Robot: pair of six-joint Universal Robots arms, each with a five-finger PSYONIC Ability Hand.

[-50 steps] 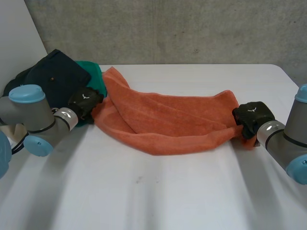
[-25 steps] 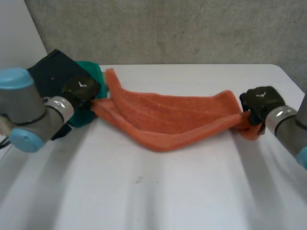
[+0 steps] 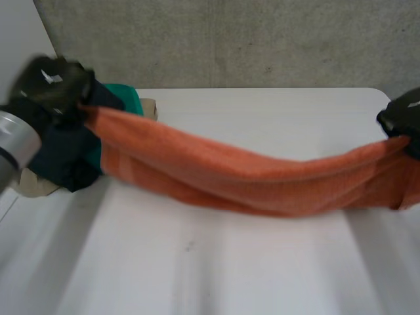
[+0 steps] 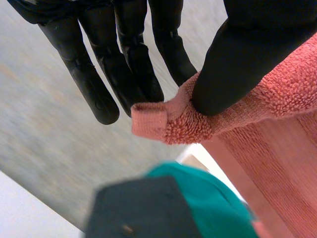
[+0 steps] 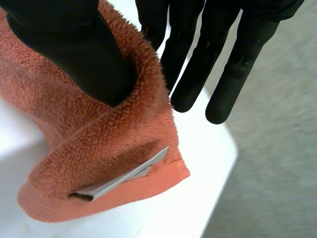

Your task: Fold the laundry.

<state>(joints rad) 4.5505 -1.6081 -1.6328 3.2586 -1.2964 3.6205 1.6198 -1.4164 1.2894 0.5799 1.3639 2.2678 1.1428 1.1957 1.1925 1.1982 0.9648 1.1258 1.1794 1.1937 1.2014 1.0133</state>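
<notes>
An orange towel (image 3: 249,177) hangs stretched above the white table (image 3: 262,111), sagging in its middle. My left hand (image 3: 51,82) holds its left end up high near the clothes pile. There the thumb pinches a towel corner (image 4: 163,121) against straight fingers (image 4: 124,64). My right hand (image 3: 401,118) is raised at the table's right edge. Its thumb (image 5: 74,44) presses the towel's other end (image 5: 119,144), which carries a white label (image 5: 124,176), against its fingers.
A pile of dark navy clothing (image 3: 62,151) and a green garment (image 3: 125,97) lies at the table's far left, right under my left hand; it also shows as green garment (image 4: 198,198). A grey wall (image 3: 230,39) stands behind the table.
Both hands have risen and moved apart, lifting the towel off the table and pulling it taut. The left hand has closed on its corner.
</notes>
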